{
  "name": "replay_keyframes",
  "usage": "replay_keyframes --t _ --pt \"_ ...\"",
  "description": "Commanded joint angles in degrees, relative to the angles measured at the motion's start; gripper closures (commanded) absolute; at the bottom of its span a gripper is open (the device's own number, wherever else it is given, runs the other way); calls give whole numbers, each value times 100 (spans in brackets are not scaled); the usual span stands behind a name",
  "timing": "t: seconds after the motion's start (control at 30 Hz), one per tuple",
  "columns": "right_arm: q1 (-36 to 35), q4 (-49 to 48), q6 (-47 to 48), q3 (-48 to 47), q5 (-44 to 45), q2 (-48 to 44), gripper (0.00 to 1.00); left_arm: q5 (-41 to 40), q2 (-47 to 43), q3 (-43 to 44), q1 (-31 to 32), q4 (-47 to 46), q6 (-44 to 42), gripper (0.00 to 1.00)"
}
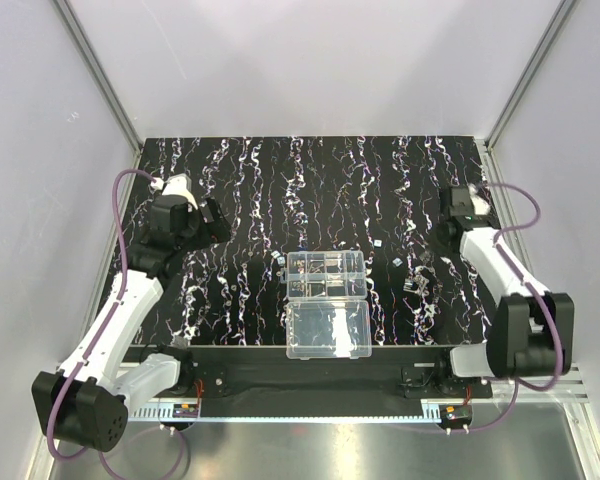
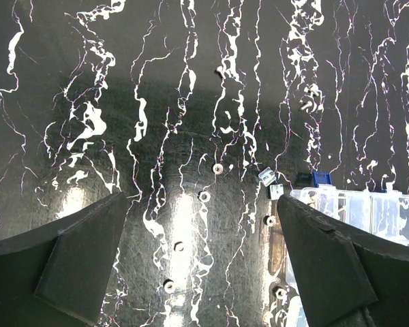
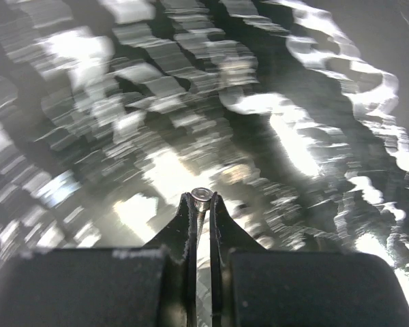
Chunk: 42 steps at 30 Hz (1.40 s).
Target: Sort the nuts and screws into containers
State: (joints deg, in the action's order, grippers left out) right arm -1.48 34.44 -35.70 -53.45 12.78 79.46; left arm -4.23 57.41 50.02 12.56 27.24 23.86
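arms (image 1: pixel 120 310): white links, black joints | cables (image 1: pixel 130 173): purple | tool fingers (image 2: pixel 68 266): black wedges

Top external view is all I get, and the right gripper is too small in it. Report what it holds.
Observer: The right gripper is shut on a small screw, its head poking out past the fingertips.
Operator: Now the left one.
Observer: The left gripper is wide open and empty above the mat.
Operator: Say what lies under it.
Observer: Several loose nuts, apart from each other, beside the organizer box.
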Motion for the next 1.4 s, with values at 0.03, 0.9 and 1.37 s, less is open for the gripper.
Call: replay_keyframes --t 0.03,0.9,1.37 --pt "-1213 266 362 -841 -204 -361 100 159 -168 -45 -43 -246 40 1" --pt "-4862 -262 617 -1766 -680 1933 100 106 -415 -150 -51 -149 75 1" --pt "-4880 -69 784 -1906 -460 2162 70 115 -388 -150 -51 -158 66 1"
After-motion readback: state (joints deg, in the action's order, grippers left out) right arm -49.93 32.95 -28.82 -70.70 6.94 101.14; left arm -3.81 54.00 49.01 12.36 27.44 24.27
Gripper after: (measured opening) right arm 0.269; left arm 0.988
